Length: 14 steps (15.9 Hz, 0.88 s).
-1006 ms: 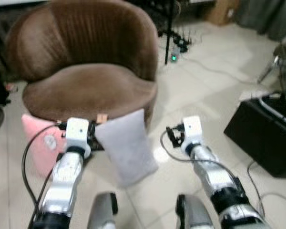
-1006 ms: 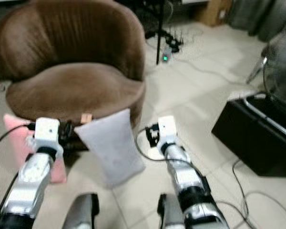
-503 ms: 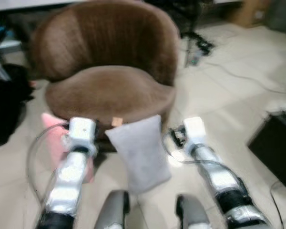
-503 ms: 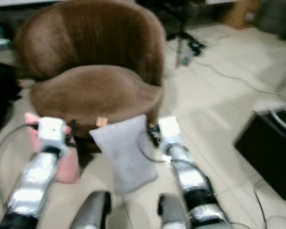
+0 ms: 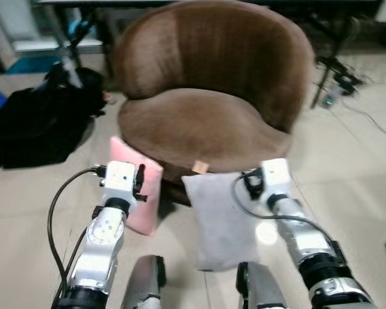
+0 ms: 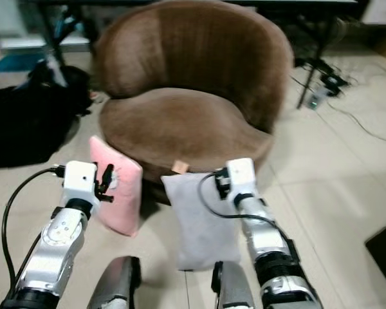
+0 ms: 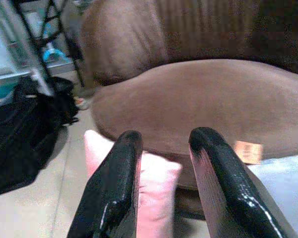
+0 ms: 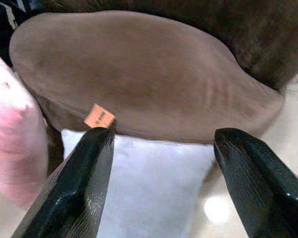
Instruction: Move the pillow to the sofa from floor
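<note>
Tiled floor (image 5: pixel 26 212) holds a grey pillow (image 5: pixel 222 219) (against the sofa (image 5: pixel 206 116)) just beyond the unclenched right tool (image 8: pixel 159 173).

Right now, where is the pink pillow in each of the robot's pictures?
Left eye view: pink pillow stands on the floor against the brown chair's front, just beyond the left gripper.
Right eye view: pink pillow at centre left, same spot.
Left wrist view: low in the picture, between the black fingers.
Right wrist view: at the picture's edge, beside the grey pillow.
Shared landmark: the orange tag on the chair's front.
</note>
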### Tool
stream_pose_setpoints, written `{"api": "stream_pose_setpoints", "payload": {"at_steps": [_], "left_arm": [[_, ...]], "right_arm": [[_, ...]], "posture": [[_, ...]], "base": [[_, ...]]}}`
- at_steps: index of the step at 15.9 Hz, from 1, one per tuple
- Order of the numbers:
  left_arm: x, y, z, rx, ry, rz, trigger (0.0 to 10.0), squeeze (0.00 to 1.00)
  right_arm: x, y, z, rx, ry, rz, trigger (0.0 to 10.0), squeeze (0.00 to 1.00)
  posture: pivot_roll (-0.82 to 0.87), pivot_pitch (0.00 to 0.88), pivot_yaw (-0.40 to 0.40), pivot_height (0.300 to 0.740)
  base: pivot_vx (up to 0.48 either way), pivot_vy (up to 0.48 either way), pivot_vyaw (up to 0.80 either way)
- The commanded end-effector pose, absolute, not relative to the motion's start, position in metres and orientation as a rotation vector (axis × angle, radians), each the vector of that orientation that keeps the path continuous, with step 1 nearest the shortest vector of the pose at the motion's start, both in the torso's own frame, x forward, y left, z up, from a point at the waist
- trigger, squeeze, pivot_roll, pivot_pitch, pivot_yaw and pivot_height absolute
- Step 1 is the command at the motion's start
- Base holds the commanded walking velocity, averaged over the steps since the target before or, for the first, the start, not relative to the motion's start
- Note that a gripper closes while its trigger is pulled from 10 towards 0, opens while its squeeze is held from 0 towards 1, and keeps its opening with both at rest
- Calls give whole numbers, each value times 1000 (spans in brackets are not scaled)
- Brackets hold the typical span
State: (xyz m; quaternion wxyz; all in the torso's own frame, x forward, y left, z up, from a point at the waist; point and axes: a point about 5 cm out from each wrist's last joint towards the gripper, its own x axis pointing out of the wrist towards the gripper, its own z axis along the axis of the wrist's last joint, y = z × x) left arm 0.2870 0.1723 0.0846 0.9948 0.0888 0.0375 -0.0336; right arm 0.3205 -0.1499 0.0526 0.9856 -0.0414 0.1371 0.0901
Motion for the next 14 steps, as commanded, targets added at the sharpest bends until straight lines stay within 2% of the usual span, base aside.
{"api": "stream_pose_setpoints", "payload": {"at_steps": [1,6,14], "left_arm": [[288,178,87,192,73,-57,10000,0],[289,178,87,193,73,-64,10000,0],[290,177,87,191,69,-65,10000,0]], "right_arm": [[321,-140,54,-62,273,195,10000,0],[322,-143,53,-51,277,176,10000,0],[322,-142,54,-56,274,179,10000,0]], "posture": [[34,0,13,555],[28,0,22,555],[29,0,24,555]], "base": [[311,0,0],[310,0,-684],[310,0,0]]}}
